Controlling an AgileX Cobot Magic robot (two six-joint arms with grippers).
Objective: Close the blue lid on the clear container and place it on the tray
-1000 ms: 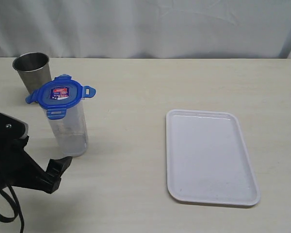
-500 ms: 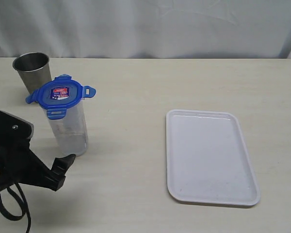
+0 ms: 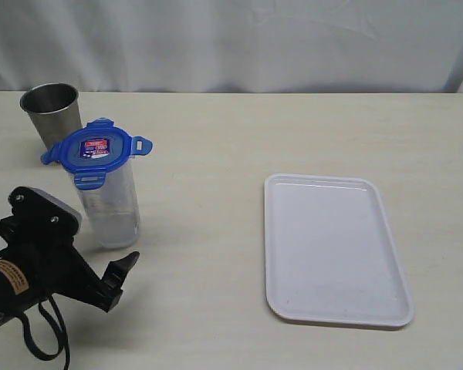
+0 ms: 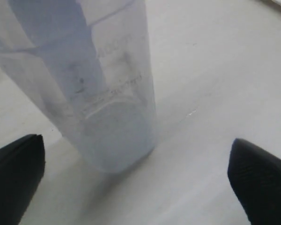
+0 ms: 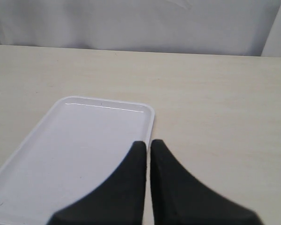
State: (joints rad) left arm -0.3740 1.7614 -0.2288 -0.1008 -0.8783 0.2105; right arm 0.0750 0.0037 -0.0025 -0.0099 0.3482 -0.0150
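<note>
In the exterior view, the small bright blue plastic lid (image 3: pixel 97 149) is seen seated on the tall transparent plastic canister (image 3: pixel 112 208) at the frame's left. The flat white rectangular tray (image 3: pixel 336 247) lies well apart at right. The left gripper (image 3: pixel 117 276) is held low near the canister's base, so a grasp approach is judged in hand. The fingers must next be brought round the canister.

In the left wrist view, the jaws are shown spread wide and empty, which the exterior view leaves unclear.

In the right wrist view, the right gripper (image 5: pixel 148 157), absent from the exterior view, is shown pressed together and empty over the tray's edge.

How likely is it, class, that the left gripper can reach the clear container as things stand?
Probably yes. The left gripper is open, with the base of the clear container showing between its fingers in the wrist view. Nothing lies between them; the steel cup stands behind it.
</note>
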